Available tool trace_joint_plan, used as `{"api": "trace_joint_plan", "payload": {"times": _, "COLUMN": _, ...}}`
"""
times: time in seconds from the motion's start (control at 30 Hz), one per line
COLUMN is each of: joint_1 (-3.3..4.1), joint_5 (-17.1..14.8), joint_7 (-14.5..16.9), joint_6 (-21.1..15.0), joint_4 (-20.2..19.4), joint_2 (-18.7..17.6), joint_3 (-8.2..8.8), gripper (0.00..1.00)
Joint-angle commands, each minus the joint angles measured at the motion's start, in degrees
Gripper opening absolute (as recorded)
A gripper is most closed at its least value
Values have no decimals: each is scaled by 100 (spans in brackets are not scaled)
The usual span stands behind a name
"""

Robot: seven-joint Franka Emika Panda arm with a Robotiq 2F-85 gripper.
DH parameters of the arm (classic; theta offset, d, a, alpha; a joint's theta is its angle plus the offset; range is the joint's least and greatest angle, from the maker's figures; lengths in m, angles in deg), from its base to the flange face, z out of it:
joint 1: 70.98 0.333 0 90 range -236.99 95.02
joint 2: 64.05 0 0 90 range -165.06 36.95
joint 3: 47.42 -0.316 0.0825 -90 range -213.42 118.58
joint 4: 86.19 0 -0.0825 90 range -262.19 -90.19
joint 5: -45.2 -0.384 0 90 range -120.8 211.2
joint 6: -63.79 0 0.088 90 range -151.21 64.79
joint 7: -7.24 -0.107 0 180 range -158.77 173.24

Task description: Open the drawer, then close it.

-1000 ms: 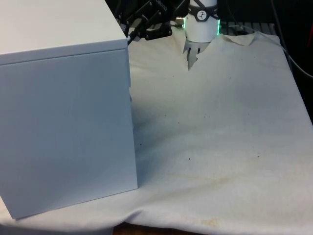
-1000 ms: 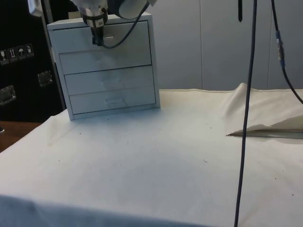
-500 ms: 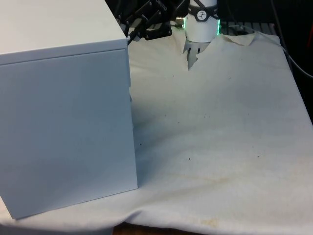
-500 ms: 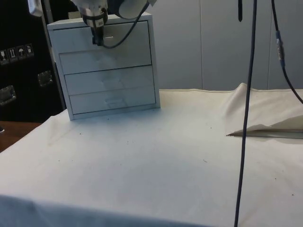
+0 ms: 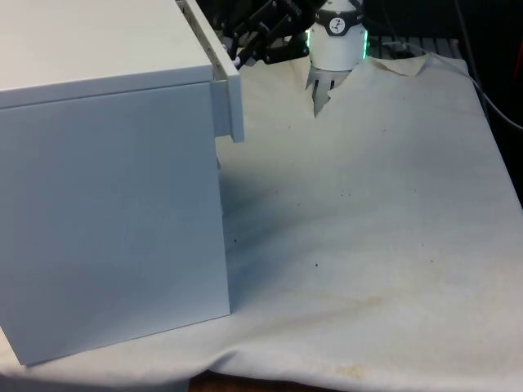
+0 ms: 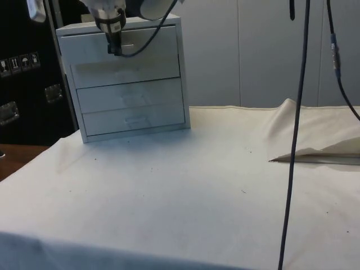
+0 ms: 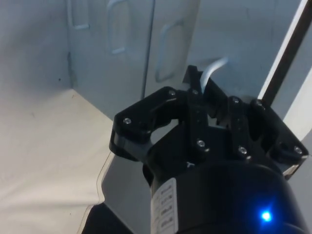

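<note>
A white chest of four drawers [image 5: 106, 204] stands at the front view's left, its side turned to that camera. Its top drawer [image 5: 230, 91] juts out a little past the chest's edge towards the front view's right. In the side view the top drawer [image 6: 149, 40] faces the camera, and my gripper [image 6: 114, 49] hangs in front of it at the handle [image 6: 129, 44]. In the wrist view my gripper [image 7: 208, 93] is shut on the thin white handle [image 7: 215, 66] of that drawer.
The two middle drawers [image 6: 132, 93] and the bottom drawer [image 6: 135, 119] are pushed in. The white cloth [image 5: 368, 212] spreads over the table, with a raised fold [image 6: 315, 147] at the side view's right. A black cable [image 6: 293, 140] hangs down in the side view.
The top drawer has slid out of the chest towards the front view's right, with my gripper still on its handle. Half a second ago it was flush.
</note>
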Motion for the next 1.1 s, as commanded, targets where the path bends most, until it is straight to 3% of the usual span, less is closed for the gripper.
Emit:
{"api": "trace_joint_plan", "payload": {"times": 0.0, "joint_1": 120, "joint_5": 103, "joint_7": -115, "joint_6": 40, "joint_4": -120, "joint_2": 126, "joint_3": 40, "gripper": 0}}
{"api": "trace_joint_plan", "payload": {"times": 0.07, "joint_1": 143, "joint_5": 189, "joint_7": -223, "joint_6": 120, "joint_4": -166, "joint_2": 201, "joint_3": -40, "gripper": 0}}
{"api": "trace_joint_plan", "payload": {"times": 0.1, "joint_1": 23, "joint_5": 80, "joint_7": -97, "joint_6": 86, "joint_4": -52, "joint_2": 86, "joint_3": -74, "gripper": 0}}
{"api": "trace_joint_plan", "payload": {"times": 0.13, "joint_1": 143, "joint_5": 223, "joint_7": -264, "joint_6": 143, "joint_4": -183, "joint_2": 223, "joint_3": -69, "gripper": 0}}
{"api": "trace_joint_plan", "payload": {"times": 0.17, "joint_1": 149, "joint_5": 252, "joint_7": -298, "joint_6": 178, "joint_4": -201, "joint_2": 252, "joint_3": -97, "gripper": 0}}
{"api": "trace_joint_plan", "payload": {"times": 0.4, "joint_1": 143, "joint_5": 487, "joint_7": -590, "joint_6": 372, "joint_4": -321, "joint_2": 435, "joint_3": -355, "gripper": 0}}
{"api": "trace_joint_plan", "payload": {"times": 0.43, "joint_1": 46, "joint_5": 395, "joint_7": -476, "joint_6": 338, "joint_4": -235, "joint_2": 344, "joint_3": -384, "gripper": 0}}
{"api": "trace_joint_plan", "payload": {"times": 0.47, "joint_1": 143, "joint_5": 516, "joint_7": -619, "joint_6": 401, "joint_4": -332, "joint_2": 458, "joint_3": -390, "gripper": 0}}
{"api": "trace_joint_plan", "payload": {"times": 0.73, "joint_1": 120, "joint_5": 773, "joint_7": -957, "joint_6": 647, "joint_4": -493, "joint_2": 665, "joint_3": -716, "gripper": 0}}
{"api": "trace_joint_plan", "payload": {"times": 0.77, "joint_1": 46, "joint_5": 699, "joint_7": -877, "joint_6": 630, "joint_4": -435, "joint_2": 602, "joint_3": -756, "gripper": 0}}
{"api": "trace_joint_plan", "payload": {"times": 0.8, "joint_1": 120, "joint_5": 802, "joint_7": -991, "joint_6": 676, "joint_4": -510, "joint_2": 688, "joint_3": -751, "gripper": 0}}
{"api": "trace_joint_plan", "payload": {"times": 1.03, "joint_1": 115, "joint_5": 997, "joint_7": -1289, "joint_6": 865, "joint_4": -693, "joint_2": 888, "joint_3": -1031, "gripper": 0}}
{"api": "trace_joint_plan", "payload": {"times": 1.07, "joint_1": 52, "joint_5": 934, "joint_7": -1215, "joint_6": 842, "joint_4": -647, "joint_2": 831, "joint_3": -1066, "gripper": 0}}
